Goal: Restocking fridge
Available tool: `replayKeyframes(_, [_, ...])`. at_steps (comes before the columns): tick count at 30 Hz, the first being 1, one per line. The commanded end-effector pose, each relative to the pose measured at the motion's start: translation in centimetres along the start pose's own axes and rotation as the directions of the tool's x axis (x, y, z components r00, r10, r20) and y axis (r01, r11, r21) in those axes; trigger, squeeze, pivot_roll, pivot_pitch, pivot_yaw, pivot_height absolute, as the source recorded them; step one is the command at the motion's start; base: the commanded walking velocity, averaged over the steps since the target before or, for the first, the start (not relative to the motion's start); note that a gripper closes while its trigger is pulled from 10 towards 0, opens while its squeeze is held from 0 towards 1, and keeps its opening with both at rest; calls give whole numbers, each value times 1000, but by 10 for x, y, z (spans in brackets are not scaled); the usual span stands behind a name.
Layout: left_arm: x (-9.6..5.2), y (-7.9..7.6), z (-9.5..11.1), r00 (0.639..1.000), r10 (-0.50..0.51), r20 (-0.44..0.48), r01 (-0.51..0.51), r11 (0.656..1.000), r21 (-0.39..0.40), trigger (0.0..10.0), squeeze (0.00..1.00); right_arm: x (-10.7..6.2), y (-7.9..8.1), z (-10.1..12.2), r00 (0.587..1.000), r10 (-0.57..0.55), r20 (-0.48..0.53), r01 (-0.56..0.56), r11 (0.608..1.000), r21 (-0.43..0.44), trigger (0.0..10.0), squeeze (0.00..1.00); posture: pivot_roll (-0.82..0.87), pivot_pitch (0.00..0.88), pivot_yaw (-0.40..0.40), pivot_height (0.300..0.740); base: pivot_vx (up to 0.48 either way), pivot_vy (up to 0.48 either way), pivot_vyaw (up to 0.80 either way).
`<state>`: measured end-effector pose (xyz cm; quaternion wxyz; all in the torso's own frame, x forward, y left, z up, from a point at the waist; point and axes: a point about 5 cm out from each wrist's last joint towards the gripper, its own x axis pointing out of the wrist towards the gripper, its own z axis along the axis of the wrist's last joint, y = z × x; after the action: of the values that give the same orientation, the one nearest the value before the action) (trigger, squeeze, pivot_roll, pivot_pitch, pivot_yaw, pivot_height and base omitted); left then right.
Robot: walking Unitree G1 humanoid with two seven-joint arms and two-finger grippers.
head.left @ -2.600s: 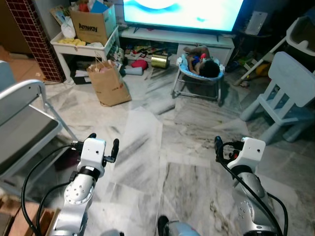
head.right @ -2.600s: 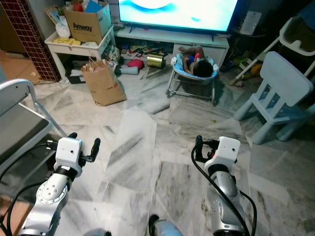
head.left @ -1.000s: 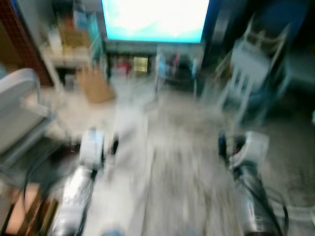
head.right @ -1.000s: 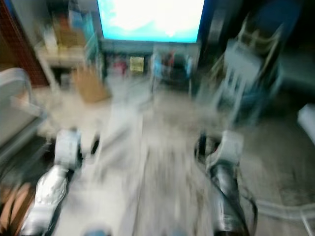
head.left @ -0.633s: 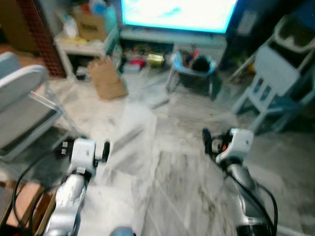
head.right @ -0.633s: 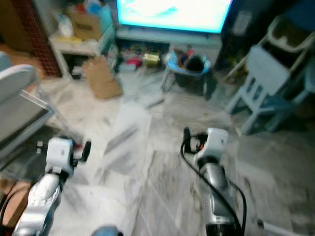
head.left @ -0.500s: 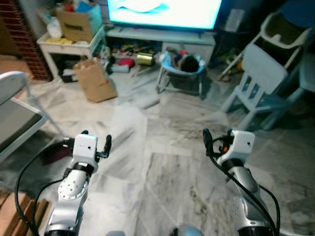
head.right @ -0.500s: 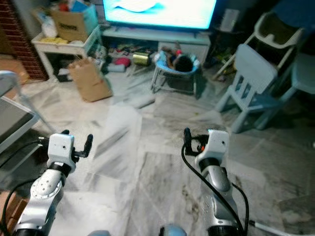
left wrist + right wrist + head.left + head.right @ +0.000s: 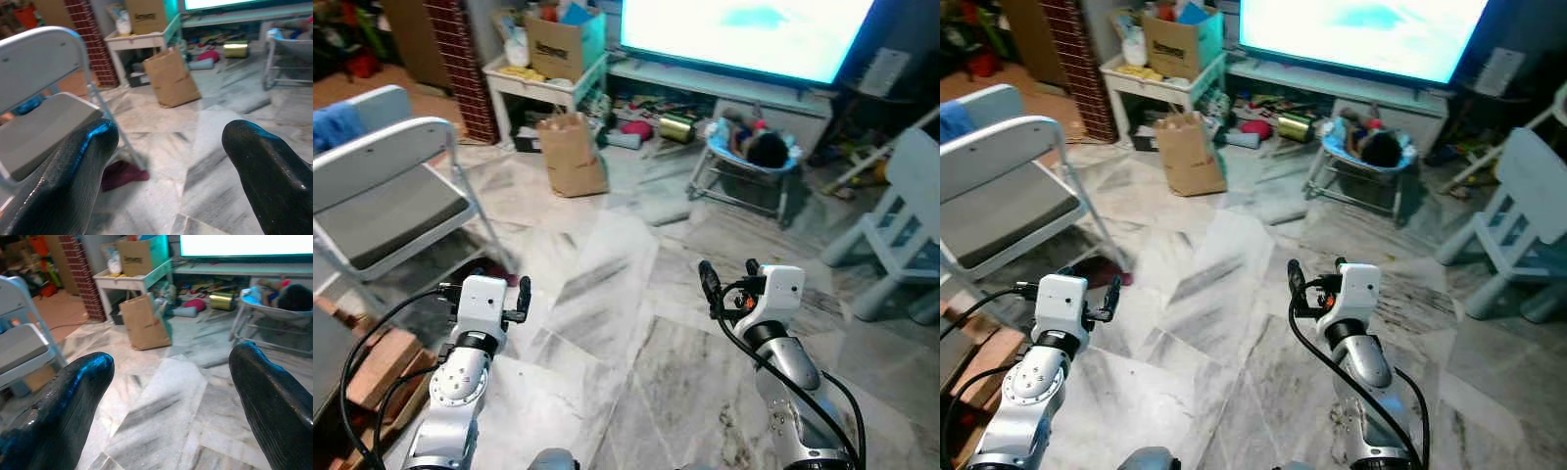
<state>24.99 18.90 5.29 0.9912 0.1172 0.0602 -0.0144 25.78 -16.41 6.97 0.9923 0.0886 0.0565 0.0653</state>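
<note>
Left eye view looks down on a living room with a grey-veined marble floor, and no fridge can be made out in any of the pictures. The left gripper is held well above the floor at the left, its jaws standing wide with nothing between them; in the left wrist view the two black fingers frame a broad gap. The right gripper is held at about the same height on the right, jaws likewise spread wide and empty. Between the two arms the marble runs open and bare toward the far wall. On the left a grey folding chair stands close to the left arm, its metal leg reaching down near a dark red cloth on the floor. Farther on, a brown paper bag sits upright on the floor in front of a white low table whose tabletop carries a cardboard box. A lit television spans the far wall above a white TV stand. Before the stand a baby bouncer holds a small child. At the right edge stands a pale blue plastic chair, well apart from the right arm.
</note>
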Motion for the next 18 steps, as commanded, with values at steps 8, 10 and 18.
replayKeyframes(8, [0,5,-2,1000,29,-9,-29,999,37,10000,0,0,-7,9,997,-52,48,52,999,8,10000,0,42,34,-30,740,0,0,463])
replayKeyframes(10, [0,5,-2,1000,28,-7,-28,999,38,10000,0,1,-10,9,996,-77,44,77,997,4,10000,0,41,30,-28,740,0,0,0])
replayKeyframes(18, [-1,8,-3,998,61,-5,-61,997,38,10000,0,1,-18,8,988,-151,39,152,988,-34,10000,0,38,21,-23,740,0,0,0])
